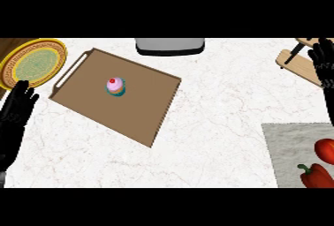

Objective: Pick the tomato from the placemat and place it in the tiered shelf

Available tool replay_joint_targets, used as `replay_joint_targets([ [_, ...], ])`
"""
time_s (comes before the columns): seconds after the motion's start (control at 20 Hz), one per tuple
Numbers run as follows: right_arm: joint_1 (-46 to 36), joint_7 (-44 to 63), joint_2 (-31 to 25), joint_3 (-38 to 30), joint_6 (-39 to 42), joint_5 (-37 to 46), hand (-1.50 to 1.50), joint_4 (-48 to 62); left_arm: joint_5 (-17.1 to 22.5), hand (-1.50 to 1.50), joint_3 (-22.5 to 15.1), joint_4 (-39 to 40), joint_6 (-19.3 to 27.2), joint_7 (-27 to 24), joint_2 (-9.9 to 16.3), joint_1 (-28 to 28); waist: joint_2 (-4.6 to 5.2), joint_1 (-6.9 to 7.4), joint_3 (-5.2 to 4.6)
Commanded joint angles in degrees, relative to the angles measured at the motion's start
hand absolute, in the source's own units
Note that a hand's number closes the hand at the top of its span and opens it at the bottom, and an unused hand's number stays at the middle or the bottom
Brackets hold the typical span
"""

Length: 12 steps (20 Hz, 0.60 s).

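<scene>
Open counter (222, 110) is seen across the centre and lower left of the frame. The upper left is occupied by a tray (140, 114) holding a cupcake (115, 86); the upper right by the tiered shelf (300, 62).

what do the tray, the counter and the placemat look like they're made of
Tray: likely wood or board, flat matte brown with a raised rim and pale slot handle. Counter: looks like polished marble, white with faint reddish veins. Placemat: probably fabric, mottled grey without shine.
</scene>
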Motion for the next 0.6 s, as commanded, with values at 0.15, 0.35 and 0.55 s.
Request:
replay_joint_targets([
  [0.15,3.4,1.1,3.1,-5.3,-2.2,-2.6,1.5,6.9,-2.4,0.0,-1.1,6.3,0.0,2.6,-1.2,2.2,0.34,0.16,-1.76],
  [0.35,9.8,8.2,-2.6,-13.9,-19.2,9.2,1.5,17.9,0.4,0.0,0.1,8.5,-0.9,3.9,-1.2,4.7,1.43,-3.52,-2.21],
  [0.55,14.1,7.1,8.6,-7.4,-30.4,16.2,-1.5,13.2,1.3,0.0,-0.1,14.5,-5.2,2.3,-2.7,2.2,0.29,-0.75,-1.89],
])
